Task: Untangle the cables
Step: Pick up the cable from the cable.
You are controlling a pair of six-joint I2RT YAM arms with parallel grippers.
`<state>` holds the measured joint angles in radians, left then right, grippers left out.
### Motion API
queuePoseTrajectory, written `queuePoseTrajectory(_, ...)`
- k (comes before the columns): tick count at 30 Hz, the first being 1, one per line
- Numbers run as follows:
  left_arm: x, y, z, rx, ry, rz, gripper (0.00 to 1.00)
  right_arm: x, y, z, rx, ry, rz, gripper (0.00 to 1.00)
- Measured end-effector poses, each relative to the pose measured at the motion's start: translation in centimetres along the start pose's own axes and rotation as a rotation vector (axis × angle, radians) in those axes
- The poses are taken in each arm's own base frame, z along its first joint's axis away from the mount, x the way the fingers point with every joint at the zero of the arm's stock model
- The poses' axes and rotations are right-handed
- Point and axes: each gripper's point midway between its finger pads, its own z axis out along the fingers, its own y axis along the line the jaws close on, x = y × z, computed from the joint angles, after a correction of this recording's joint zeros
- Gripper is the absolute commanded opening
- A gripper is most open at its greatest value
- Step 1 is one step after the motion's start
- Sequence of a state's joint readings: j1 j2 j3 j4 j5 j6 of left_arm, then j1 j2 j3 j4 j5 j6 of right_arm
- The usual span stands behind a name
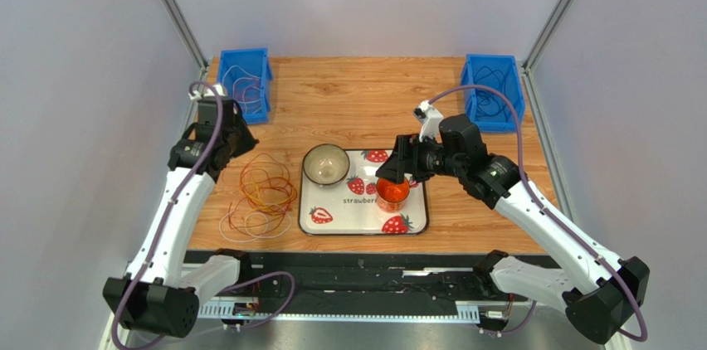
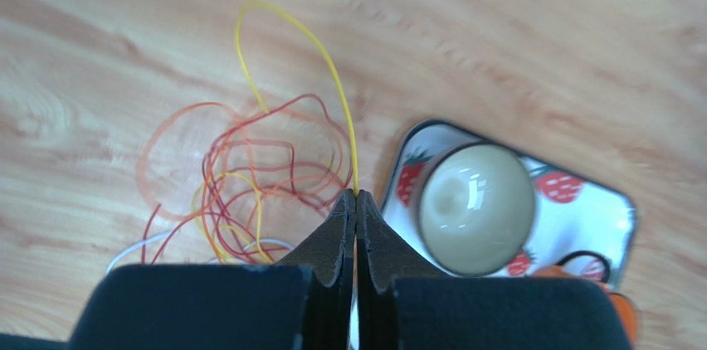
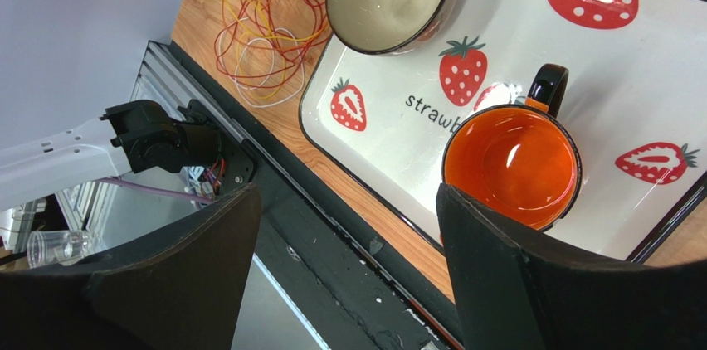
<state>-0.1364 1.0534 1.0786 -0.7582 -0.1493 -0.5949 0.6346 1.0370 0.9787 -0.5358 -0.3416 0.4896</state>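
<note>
The cables lie as a tangle of orange, red-brown, yellow and white loops on the wooden table, left of the tray; they also show in the left wrist view and the right wrist view. My left gripper is above the pile's upper left, shut on a yellow cable that arcs up from the tangle into the fingertips. My right gripper hangs open over the tray, above the orange mug, with nothing between its fingers.
A strawberry-print tray holds a beige bowl and the orange mug. Blue bins at the back left and back right each hold thin wire loops. Grey walls enclose the table's sides.
</note>
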Motion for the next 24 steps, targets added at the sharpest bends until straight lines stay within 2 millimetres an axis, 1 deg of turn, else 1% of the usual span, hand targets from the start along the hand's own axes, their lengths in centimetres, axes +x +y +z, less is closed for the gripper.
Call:
queuePoseTrajectory(1, -1.1, -0.5, -0.9, 0.018, -0.026, -0.001, 0.0, 0.0, 0.1, -0.1, -0.003, -0.002, 0.0, 0.81)
queuePoseTrajectory(3, -3.6, -1.8, -3.5, 0.074, -0.09, 0.0, 0.0, -0.1, 0.2, -0.2, -0.009, -0.005, 0.0, 0.81)
queuePoseTrajectory(6, -6.3, -3.7, -7.2, 0.164, -0.159, 0.006, 0.0, -0.2, 0.5, -0.3, -0.019, -0.007, -0.002, 0.81)
queuePoseTrajectory(7, -6.9, -4.2, -8.3, 0.194, -0.175, 0.009, 0.0, -0.2, 0.6, -0.3, -0.024, -0.006, -0.003, 0.81)
queuePoseTrajectory(10, -9.0, -6.3, -12.4, 0.319, -0.245, 0.029, 0.0, -0.4, 1.0, -0.5, -0.038, -0.009, -0.006, 0.81)
queuePoseTrajectory(13, -10.9, -8.3, -17.2, 0.458, -0.335, 0.063, 0.0, -0.6, 1.4, -0.5, -0.059, -0.014, -0.008, 0.81)
queuePoseTrajectory(14, -11.4, -8.7, -18.6, 0.494, -0.368, 0.073, 0.0, -0.6, 1.6, -0.5, -0.07, -0.015, -0.009, 0.82)
queuePoseTrajectory(16, -12.0, -9.2, -20.8, 0.547, -0.422, 0.092, 0.0, -0.8, 2.0, -0.5, -0.089, -0.018, -0.009, 0.81)
queuePoseTrajectory(18, -12.0, -9.3, -22.1, 0.584, -0.459, 0.107, 0.0, -1.0, 2.5, -0.5, -0.113, -0.023, -0.01, 0.81)
queuePoseTrajectory(19, -11.7, -9.3, -22.4, 0.599, -0.471, 0.111, 0.0, -1.1, 2.8, -0.6, -0.125, -0.026, -0.012, 0.82)
queuePoseTrajectory(20, -11.3, -9.3, -22.3, 0.61, -0.468, 0.115, 0.0, -1.2, 3.1, -0.6, -0.137, -0.029, -0.011, 0.82)
queuePoseTrajectory(22, -10.0, -9.2, -21.0, 0.622, -0.44, 0.12, 0.0, -1.4, 3.6, -0.5, -0.159, -0.034, -0.011, 0.82)
queuePoseTrajectory(24, -7.6, -8.9, -18.2, 0.618, -0.362, 0.119, 0.0, -1.7, 4.1, -0.2, -0.183, -0.04, 0.002, 0.82)
